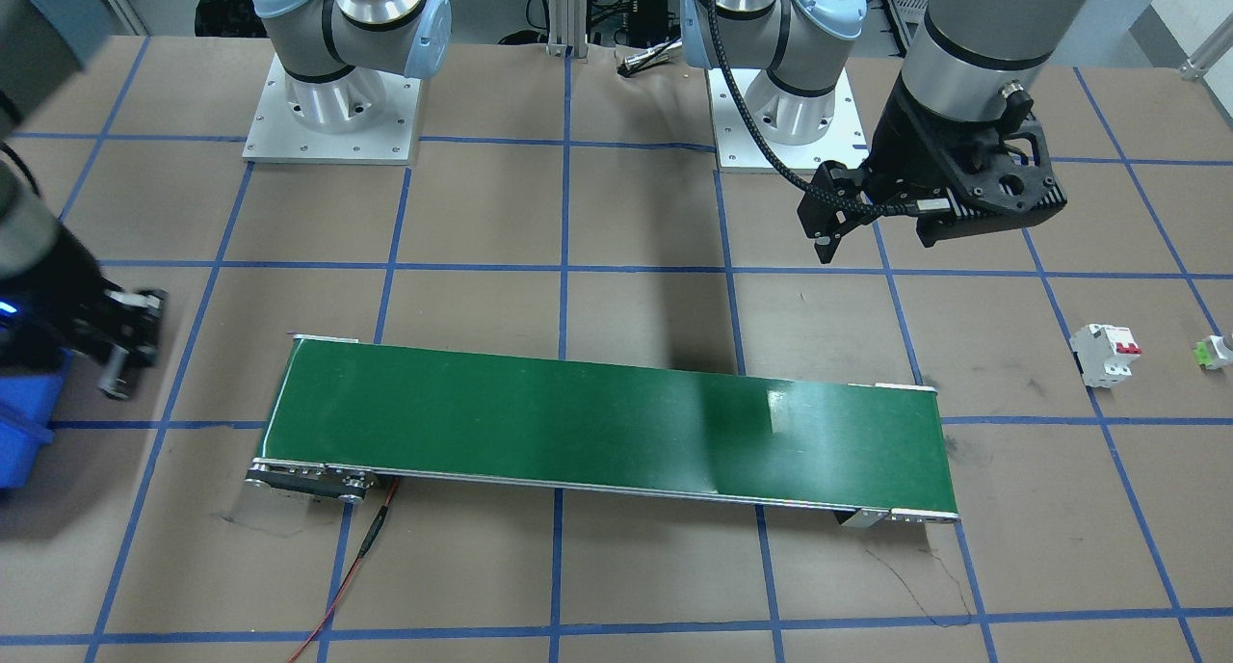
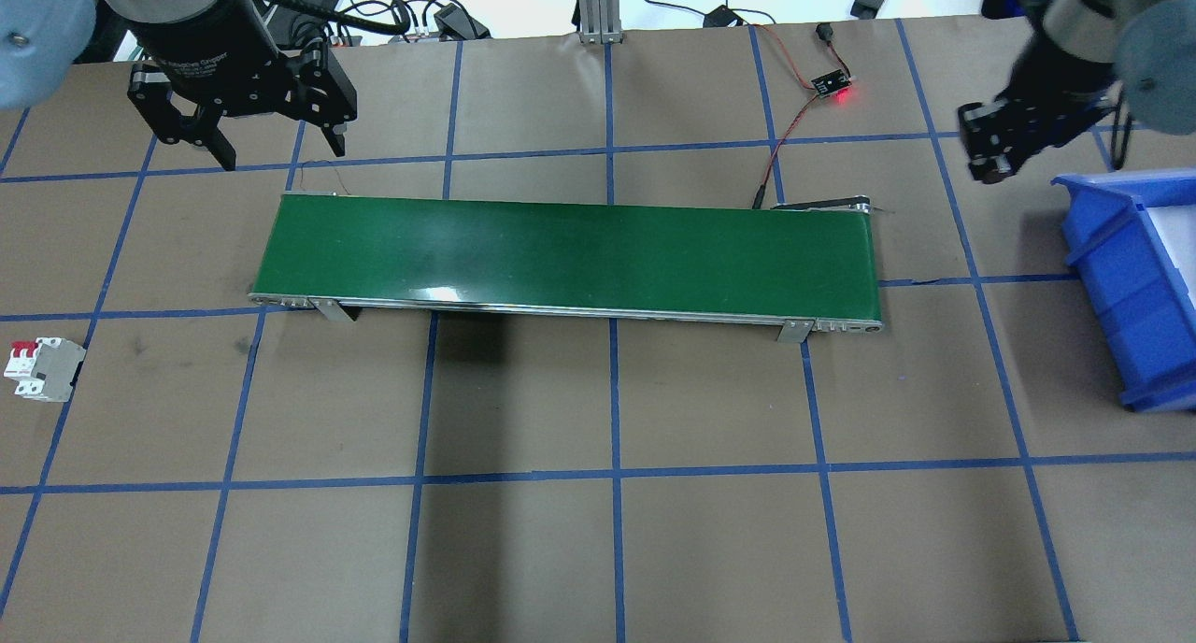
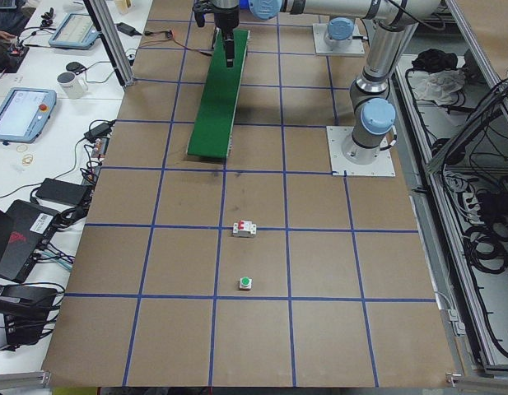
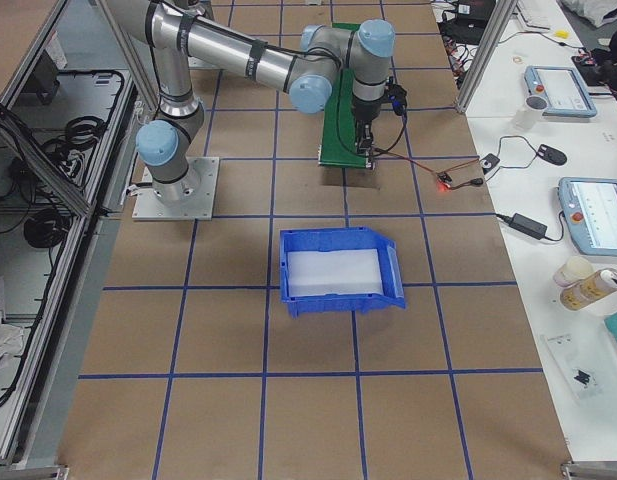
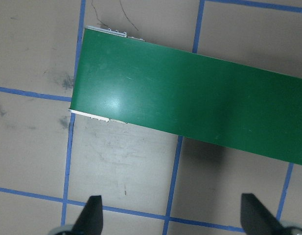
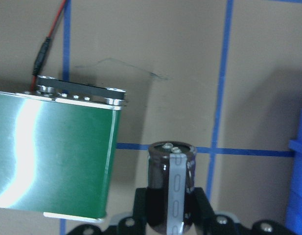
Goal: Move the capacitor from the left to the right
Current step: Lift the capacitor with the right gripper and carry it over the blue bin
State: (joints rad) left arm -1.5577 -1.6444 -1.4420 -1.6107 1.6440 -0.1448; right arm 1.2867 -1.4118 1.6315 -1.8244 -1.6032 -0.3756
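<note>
Right wrist-mounted view: you see right hand (image 6: 171, 209) pinching capacitor (image 6: 171, 169) between its fingers, pale stripe facing camera. Capacitor is in air above worktop (image 6: 165, 58), just past end of green belt (image 6: 53, 152), with blue bin (image 6: 300, 171) near on other side. Overhead exterior: left hand (image 2: 283, 157) spread wide, hovering beside belt's opposite end.
</note>
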